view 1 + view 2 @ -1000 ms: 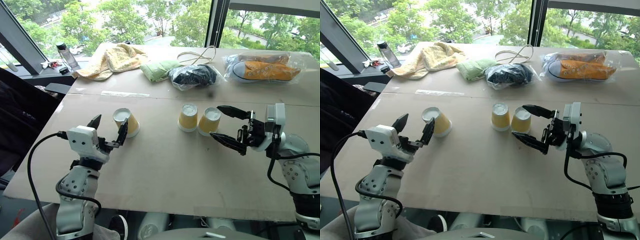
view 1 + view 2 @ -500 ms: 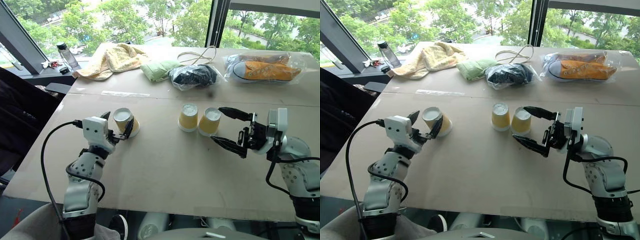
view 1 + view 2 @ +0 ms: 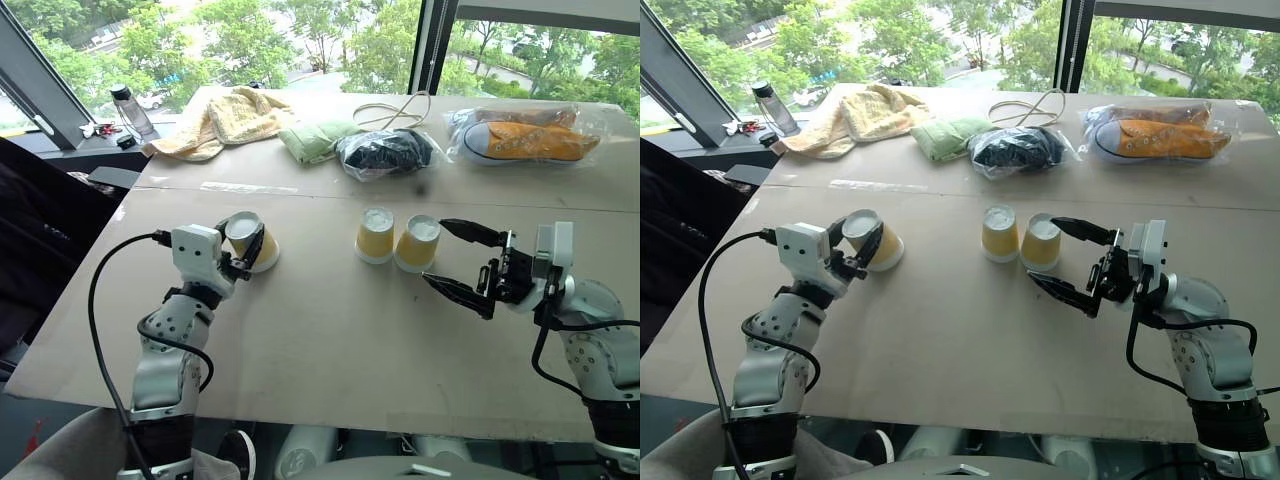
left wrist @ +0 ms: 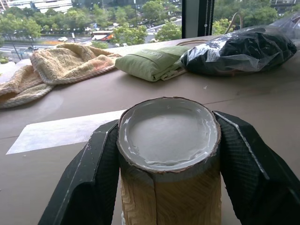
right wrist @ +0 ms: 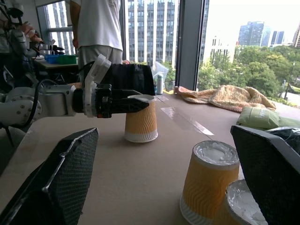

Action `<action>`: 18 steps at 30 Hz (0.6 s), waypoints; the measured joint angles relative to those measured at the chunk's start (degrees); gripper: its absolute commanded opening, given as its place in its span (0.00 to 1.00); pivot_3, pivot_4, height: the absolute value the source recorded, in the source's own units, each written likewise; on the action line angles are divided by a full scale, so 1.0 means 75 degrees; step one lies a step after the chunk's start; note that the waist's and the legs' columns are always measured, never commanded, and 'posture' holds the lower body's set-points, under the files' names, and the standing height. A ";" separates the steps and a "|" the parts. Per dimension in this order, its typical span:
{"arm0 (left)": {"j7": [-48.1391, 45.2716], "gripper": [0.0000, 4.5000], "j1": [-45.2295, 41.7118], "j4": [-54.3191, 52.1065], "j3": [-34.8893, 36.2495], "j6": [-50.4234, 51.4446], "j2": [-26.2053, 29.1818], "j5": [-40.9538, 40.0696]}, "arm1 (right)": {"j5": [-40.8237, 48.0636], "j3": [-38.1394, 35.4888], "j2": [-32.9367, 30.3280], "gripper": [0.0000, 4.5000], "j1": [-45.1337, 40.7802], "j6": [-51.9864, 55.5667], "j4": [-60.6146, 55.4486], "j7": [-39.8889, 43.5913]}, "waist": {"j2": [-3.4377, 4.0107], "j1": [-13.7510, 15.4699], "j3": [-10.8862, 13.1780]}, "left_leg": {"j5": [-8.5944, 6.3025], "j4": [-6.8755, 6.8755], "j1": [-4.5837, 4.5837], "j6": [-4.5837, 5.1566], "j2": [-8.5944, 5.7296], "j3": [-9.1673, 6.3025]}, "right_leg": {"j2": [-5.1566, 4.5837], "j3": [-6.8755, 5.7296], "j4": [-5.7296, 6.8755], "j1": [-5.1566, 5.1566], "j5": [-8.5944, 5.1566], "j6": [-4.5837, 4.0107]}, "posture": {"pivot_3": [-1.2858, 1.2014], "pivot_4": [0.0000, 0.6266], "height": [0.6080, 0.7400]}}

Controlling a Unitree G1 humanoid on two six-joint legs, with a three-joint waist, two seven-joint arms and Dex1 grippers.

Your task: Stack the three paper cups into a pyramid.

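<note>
Three paper cups stand upside down on the brown table, yellow sides and white bases up. My left gripper is shut on the left cup, one black finger pressed against each side of its top. The middle cup and the right cup stand touching each other. My right gripper is open beside the right cup, pointing left, its fingers apart from it. The right wrist view looks past both cups to the held left cup.
At the table's far edge lie a yellow towel, a green cloth, a black bag, a cord and orange sneakers in clear plastic. A bottle stands on the sill. A person stands beyond the table's left end.
My left gripper moved forward around the left cup and shut on it. The right gripper stayed open in the same place.
</note>
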 measured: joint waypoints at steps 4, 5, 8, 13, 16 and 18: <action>-0.0258 0.52 -0.0743 -0.0074 -0.0310 0.0468 0.0093 -0.0154 | 0.0001 -0.0055 -0.0053 1.00 0.0128 -0.0022 -0.0073 -0.0062 | -0.0004 0.0046 0.0001 | 0.0002 0.0003 -0.0003 -0.0002 -0.0002 -0.0002 | -0.0001 -0.0004 0.0000 0.0000 0.0001 0.0001 | 0.52 0.24 1.00; -0.0394 0.52 -0.1123 -0.0086 -0.0474 0.0656 0.0147 -0.0256 | 0.0009 -0.0125 -0.0084 1.00 0.0185 -0.0025 -0.0073 -0.0091 | -0.0005 0.0071 0.0002 | 0.0003 0.0005 -0.0004 -0.0004 -0.0003 -0.0003 | -0.0001 -0.0006 0.0001 0.0001 0.0001 0.0001 | 0.52 0.24 1.00; -0.0932 0.52 -0.2251 -0.0156 -0.0900 0.1159 0.0206 -0.0593 | 0.0023 -0.0454 -0.0230 1.00 0.0292 -0.0042 -0.0056 -0.0124 | -0.0007 0.0099 0.0002 | 0.0014 0.0009 -0.0006 -0.0023 -0.0008 -0.0002 | -0.0002 -0.0004 0.0001 0.0002 0.0001 0.0002 | 0.52 0.24 1.00; -0.2313 0.52 -0.4523 0.0196 -0.1886 0.2052 -0.0040 -0.1311 | -0.0088 -0.1130 -0.0516 1.00 0.0798 -0.0122 0.0230 -0.0196 | -0.0017 0.0145 0.0007 | 0.0021 0.0011 -0.0010 -0.0032 -0.0014 0.0000 | -0.0001 0.0000 0.0002 0.0001 0.0002 0.0003 | 0.52 0.24 1.00; -0.2719 0.52 -0.4909 0.0534 -0.2221 0.2269 -0.0309 -0.1462 | -0.0162 -0.1189 -0.0513 1.00 0.0979 -0.0186 0.0160 -0.0345 | -0.0015 -0.0018 0.0007 | 0.0023 0.0011 -0.0004 -0.0033 -0.0009 0.0006 | 0.0005 0.0007 0.0015 -0.0001 0.0001 0.0003 | 0.52 0.24 1.00; -0.2898 0.52 -0.5009 0.0892 -0.2444 0.2369 -0.0464 -0.1442 | -0.0164 -0.1189 -0.0458 1.00 0.1122 -0.0181 -0.0090 -0.0557 | -0.0018 -0.0054 0.0009 | 0.0024 0.0011 -0.0003 -0.0034 0.0002 0.0005 | 0.0015 0.0008 0.0028 -0.0006 0.0001 0.0003 | 0.52 0.24 1.00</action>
